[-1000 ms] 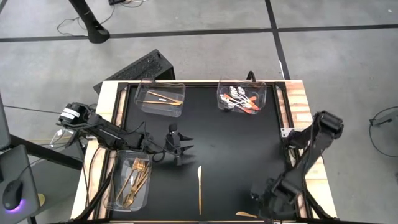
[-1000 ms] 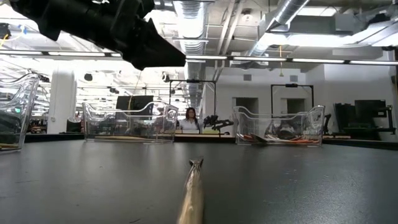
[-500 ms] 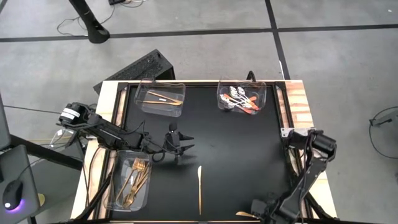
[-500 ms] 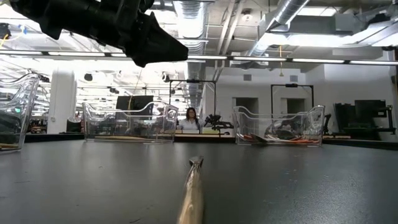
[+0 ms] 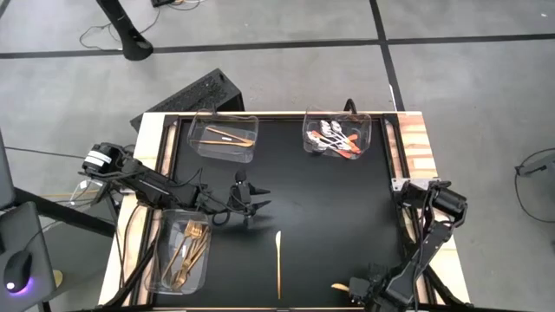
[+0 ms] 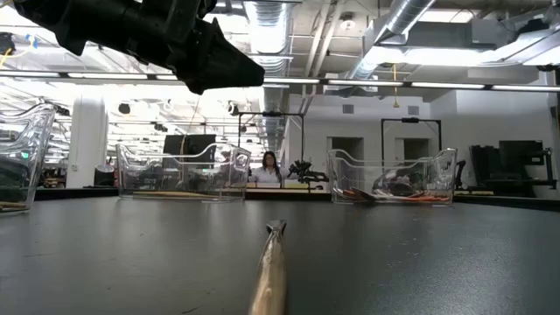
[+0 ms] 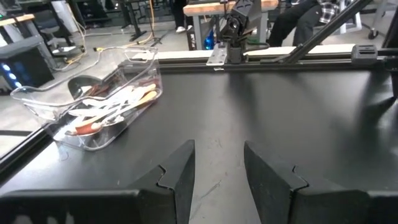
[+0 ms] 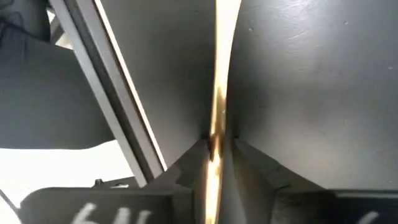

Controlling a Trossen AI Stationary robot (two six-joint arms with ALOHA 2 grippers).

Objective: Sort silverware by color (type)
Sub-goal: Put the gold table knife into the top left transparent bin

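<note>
Pinching a slim gold utensil (image 8: 219, 74) between clenched jaws, the right gripper (image 5: 362, 287) sits low at the black worktop's (image 5: 321, 199) near edge. Beside it lies a long gold knife (image 5: 278, 263). At mid-worktop, the left gripper (image 5: 251, 200) hovers, its jaws released. Gold forks (image 5: 187, 250) fill the clear plastic tray on the left, and farther off, another holds orange-handled spoons (image 5: 335, 138).

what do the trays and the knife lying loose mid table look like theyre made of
The trays look like clear, glossy plastic: the room shows through their walls, and the rims catch the light. The knife looks like metal with a polished gold finish, judging by its bright sheen; coated plastic cannot be ruled out.
</note>
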